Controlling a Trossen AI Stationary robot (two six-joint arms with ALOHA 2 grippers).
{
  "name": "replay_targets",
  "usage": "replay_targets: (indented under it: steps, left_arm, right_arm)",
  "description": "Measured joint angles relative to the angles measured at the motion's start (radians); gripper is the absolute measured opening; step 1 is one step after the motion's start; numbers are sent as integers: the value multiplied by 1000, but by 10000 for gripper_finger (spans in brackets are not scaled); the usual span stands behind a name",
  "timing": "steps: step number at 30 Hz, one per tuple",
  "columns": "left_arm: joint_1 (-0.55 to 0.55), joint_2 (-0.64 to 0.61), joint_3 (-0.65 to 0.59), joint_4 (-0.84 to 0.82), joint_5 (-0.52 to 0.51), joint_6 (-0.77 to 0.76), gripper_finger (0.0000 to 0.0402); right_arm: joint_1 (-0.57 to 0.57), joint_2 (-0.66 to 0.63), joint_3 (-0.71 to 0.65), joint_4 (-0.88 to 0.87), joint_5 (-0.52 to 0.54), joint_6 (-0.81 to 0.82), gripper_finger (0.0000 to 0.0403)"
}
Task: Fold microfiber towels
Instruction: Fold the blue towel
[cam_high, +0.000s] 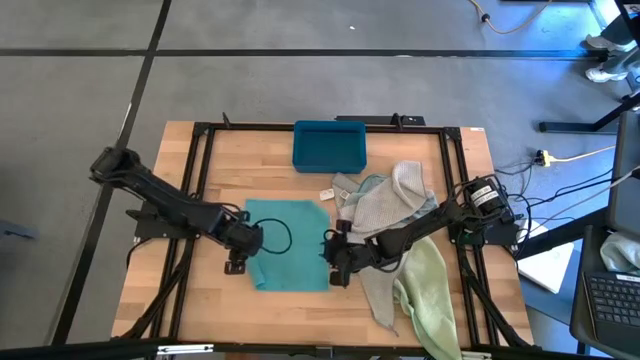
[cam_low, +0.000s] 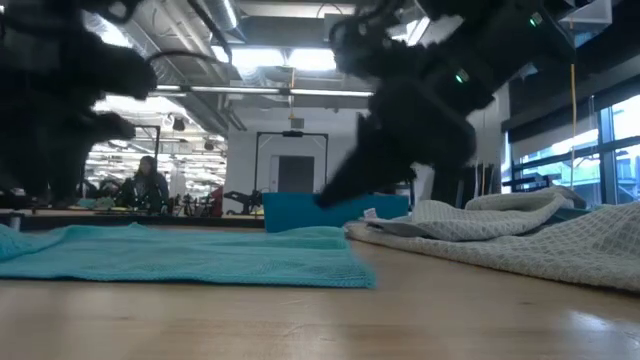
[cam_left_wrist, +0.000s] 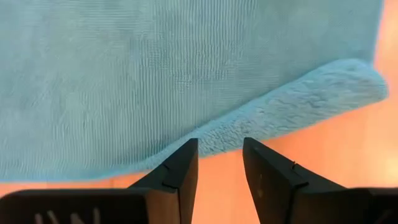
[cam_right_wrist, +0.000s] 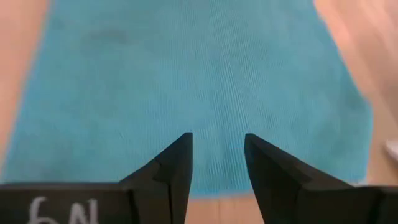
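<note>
A teal towel (cam_high: 290, 245) lies spread flat on the middle of the wooden table, also seen in the low view (cam_low: 190, 255). My left gripper (cam_high: 237, 264) hovers at the towel's left edge near its front corner, pointing steeply down. It is open, its fingers (cam_left_wrist: 186, 165) just short of a strip of the towel's edge (cam_left_wrist: 292, 106) turned over, fluffy side up. My right gripper (cam_high: 337, 272) stands open over the towel's right edge, slanting down. The right wrist view shows the flat towel (cam_right_wrist: 199, 74) and some bare table past the right gripper (cam_right_wrist: 217, 146).
A heap of loose towels lies right of the teal one: a grey-beige one (cam_high: 395, 205), a pale blue one (cam_high: 365, 188) and a pale green one (cam_high: 430, 295) reaching the near right edge. A teal-blue plastic bin (cam_high: 329, 145) stands at the far middle. A black frame rims the table.
</note>
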Motion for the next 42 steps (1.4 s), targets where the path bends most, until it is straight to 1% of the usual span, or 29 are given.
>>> replay_targets:
  steps: [2, 3, 4, 6, 7, 8, 9, 11, 15, 18, 20, 23, 26, 32, 38, 42]
  left_arm:
    - [-16, -38, 0, -9, -44, -13, 121]
    - [-20, -58, 0, -2, -94, 1, 121]
    - [-22, -75, 0, 16, -167, 23, 121]
    - [-15, -96, 0, 90, -349, 71, 121]
    - [-5, -100, 0, 145, -411, 101, 121]
    - [8, -101, 0, 201, -438, 137, 121]
    - [26, -100, 1, 247, -437, 167, 121]
    - [65, -76, 1, 302, -419, 177, 121]
    - [118, 1, -25, 308, -399, 138, 121]
    - [124, 62, -60, 329, -291, 113, 121]
    - [116, 95, -76, 402, -215, 89, 121]
    - [86, 132, -99, 471, -156, 38, 121]
    - [55, 156, -100, 472, -150, 8, 121]
    - [-21, 168, -100, 415, -115, -76, 121]
    - [-103, 164, -99, 372, -119, -147, 121]
    - [-127, 164, -99, 370, -135, -162, 121]
  right_arm:
    - [-2, 0, 0, 48, -11, -38, 148]
    - [-4, 0, 0, 69, -21, -50, 148]
    - [-8, 0, 0, 86, -30, -63, 147]
    - [-18, 0, 0, 101, -32, -68, 147]
    - [-25, 0, 0, 102, -34, -65, 147]
    - [-31, 0, 0, 102, -44, -59, 147]
    - [-36, 0, 0, 102, -57, -46, 147]
    - [-41, 0, 0, 102, -72, -20, 147]
    - [-42, 12, 0, 111, -77, -11, 147]
    - [-43, 31, 0, 118, -78, -11, 147]
    - [-43, 49, 0, 122, -79, -9, 147]
    - [-43, 76, 0, 124, -81, -10, 147]
    - [-44, 92, 0, 124, -80, -9, 147]
    - [-44, 94, 0, 93, -77, -7, 147]
    - [-45, 94, 0, 77, -75, -7, 147]
    - [-50, 94, 0, 76, -75, -7, 147]
